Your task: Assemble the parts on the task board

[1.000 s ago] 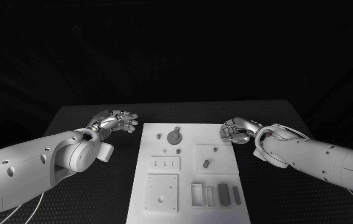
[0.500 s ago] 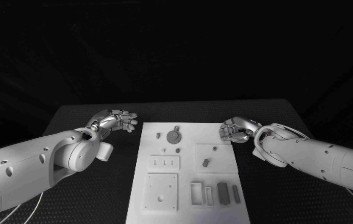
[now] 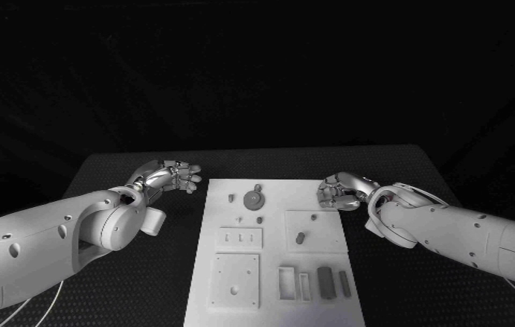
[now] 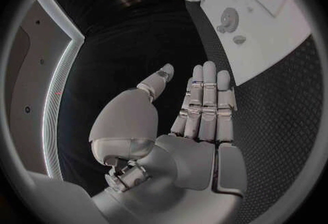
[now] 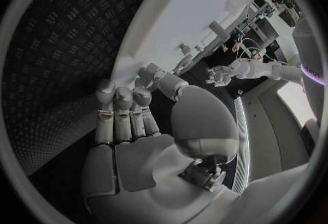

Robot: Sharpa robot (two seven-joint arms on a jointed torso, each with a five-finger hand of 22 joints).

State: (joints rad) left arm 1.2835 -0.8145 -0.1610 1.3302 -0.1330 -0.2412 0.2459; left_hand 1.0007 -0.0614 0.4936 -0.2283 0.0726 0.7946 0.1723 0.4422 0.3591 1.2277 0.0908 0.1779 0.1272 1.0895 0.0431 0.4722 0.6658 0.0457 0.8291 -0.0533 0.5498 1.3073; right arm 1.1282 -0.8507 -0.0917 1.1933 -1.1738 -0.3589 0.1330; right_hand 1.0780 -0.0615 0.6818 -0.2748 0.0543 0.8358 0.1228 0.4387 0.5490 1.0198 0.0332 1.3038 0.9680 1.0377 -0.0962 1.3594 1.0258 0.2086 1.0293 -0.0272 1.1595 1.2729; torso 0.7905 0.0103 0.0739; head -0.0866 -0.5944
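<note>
The white task board (image 3: 274, 267) lies in the middle of the table, also in the left wrist view (image 4: 273, 38) and the right wrist view (image 5: 185, 11). On its far end lies a grey round disc (image 3: 253, 199) (image 4: 229, 16), with small grey parts (image 3: 301, 237) nearer me. Two dark oblong parts (image 3: 326, 282) lie at its near right. My left hand (image 3: 172, 175) (image 4: 201, 106) hovers just off the board's far left corner, fingers straight and together, thumb apart, holding nothing. My right hand (image 3: 341, 192) (image 5: 133, 106) is at the board's far right edge, empty.
The black ribbed table (image 3: 129, 170) runs round the board on all sides. A square plate with holes (image 3: 236, 281) and a switch-like plate (image 3: 240, 238) sit on the board's near left. Beyond the table's far edge is darkness.
My right hand has shifted slightly left, toward the board's far right edge. The left hand has stayed where it was.
</note>
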